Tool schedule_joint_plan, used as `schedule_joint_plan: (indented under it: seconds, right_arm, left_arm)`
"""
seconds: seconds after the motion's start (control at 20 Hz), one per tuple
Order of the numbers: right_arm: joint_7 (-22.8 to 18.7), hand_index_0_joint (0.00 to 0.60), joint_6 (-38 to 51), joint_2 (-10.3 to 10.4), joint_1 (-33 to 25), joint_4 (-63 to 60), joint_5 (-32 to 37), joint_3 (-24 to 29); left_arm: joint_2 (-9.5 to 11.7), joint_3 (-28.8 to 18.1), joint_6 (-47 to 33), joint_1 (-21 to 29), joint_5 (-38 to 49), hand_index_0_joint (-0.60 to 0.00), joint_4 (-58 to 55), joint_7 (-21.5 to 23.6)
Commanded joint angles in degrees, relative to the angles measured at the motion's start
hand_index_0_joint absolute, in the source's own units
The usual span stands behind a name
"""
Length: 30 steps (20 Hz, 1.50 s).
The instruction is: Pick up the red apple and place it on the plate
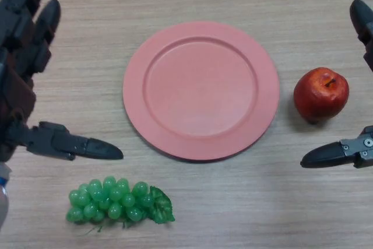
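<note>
head view: green grapes [119, 201] lie below plate [201, 90], apple [320, 94] beside it

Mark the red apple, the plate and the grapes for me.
red apple [320, 93], head view, middle of its skin.
plate [201, 88], head view, bare centre of its well.
grapes [113, 200], head view, middle of the bunch.

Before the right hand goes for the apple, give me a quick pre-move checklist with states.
1. Red apple on the table, uncovered: ok.
2. Plate bare, room for it: ok.
3. Right hand open, holding nothing: ok.
4. Apple sits between the right hand's thumb and fingers, untouched: ok.
5. Left hand open, off the plate: ok.
6. Green grapes out of the path: ok.
</note>
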State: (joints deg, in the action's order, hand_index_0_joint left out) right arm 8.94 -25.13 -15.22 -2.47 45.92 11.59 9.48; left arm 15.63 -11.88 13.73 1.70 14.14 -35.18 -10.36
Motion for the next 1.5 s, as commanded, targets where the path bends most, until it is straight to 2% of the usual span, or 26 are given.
schedule_joint_plan:
  seconds: [0.05, 0.2, 0.6, 0.85, 1.0, 1.15, 1.3, 1.5]
  right_arm:
    - [0.0, 0.0, 8.4, -1.2, -1.2, 2.6, 3.3, 2.1]
    - [0.2, 0.0, 9.9, -1.2, -1.3, 1.2, 1.4, 1.5]
    - [1.0, 0.0, 14.7, -0.3, -0.2, -1.4, -0.9, 0.2]
    - [0.9, 0.0, 18.7, -3.9, -7.4, -13.6, -2.1, 3.1]
    - [2.2, 0.0, 26.3, -6.0, -10.7, -25.5, -2.1, 3.8]
    - [2.3, 0.0, 35.6, -7.7, -13.6, -38.5, -5.3, 3.4]
    - [0.2, 0.0, 42.2, -8.9, -17.3, -51.7, -9.6, 2.3]
    - [-2.6, 0.0, 48.6, -9.6, -22.2, -66.0, -12.8, 0.6]
  left_arm:
    - [1.9, -3.6, -9.5, 1.6, -0.1, 0.0, -1.2, 0.2]
    - [2.6, -3.9, -9.6, 2.3, 0.3, 0.0, -0.1, -0.1]
    - [1.5, -4.6, -13.4, -0.3, -1.4, 0.0, 1.2, -0.2]
    - [0.4, -3.0, -13.6, -1.8, -4.2, 0.0, 0.1, -0.1]
    - [-0.1, -2.2, -11.5, -2.5, -3.4, 0.0, -1.8, -0.4]
    - [-0.9, -1.6, -10.6, -3.7, -3.4, 0.0, -3.4, -0.4]
    - [-1.3, -2.4, -10.7, -5.0, -3.4, 0.0, -4.1, -0.2]
    - [-1.0, -4.7, -10.1, -5.2, -3.1, 0.0, -4.9, -0.4]
